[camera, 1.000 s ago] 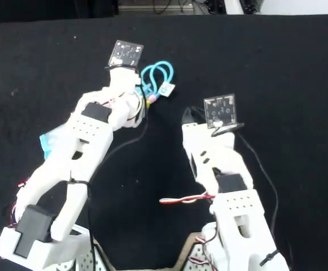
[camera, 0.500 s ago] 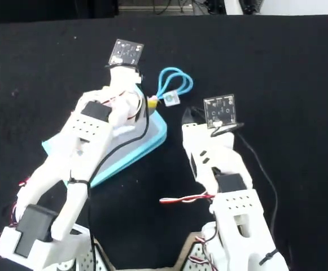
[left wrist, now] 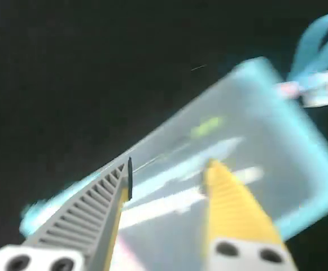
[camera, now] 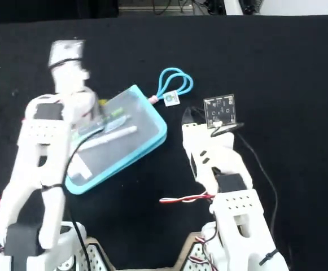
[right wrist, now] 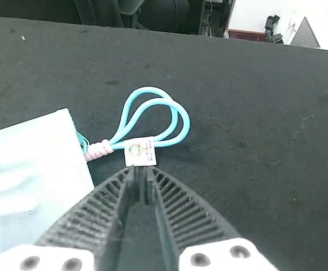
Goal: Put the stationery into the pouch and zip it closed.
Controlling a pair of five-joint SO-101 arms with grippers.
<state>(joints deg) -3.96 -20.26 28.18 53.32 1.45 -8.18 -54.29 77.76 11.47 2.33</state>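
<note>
Pouch (camera: 131,148) lies flat on the black table (camera: 276,68) with stationery (camera: 109,135) inside.

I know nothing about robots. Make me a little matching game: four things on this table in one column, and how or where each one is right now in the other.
Things:
1. pouch
2. blue cord loop
3. left hand
4. right hand

States:
A. shut, tips close to the white tag
B. flat on the black cloth, pens showing inside
C. open, above the pouch
D. lying on the cloth off the pouch's corner

Pairs: 1-B, 2-D, 3-C, 4-A
</note>
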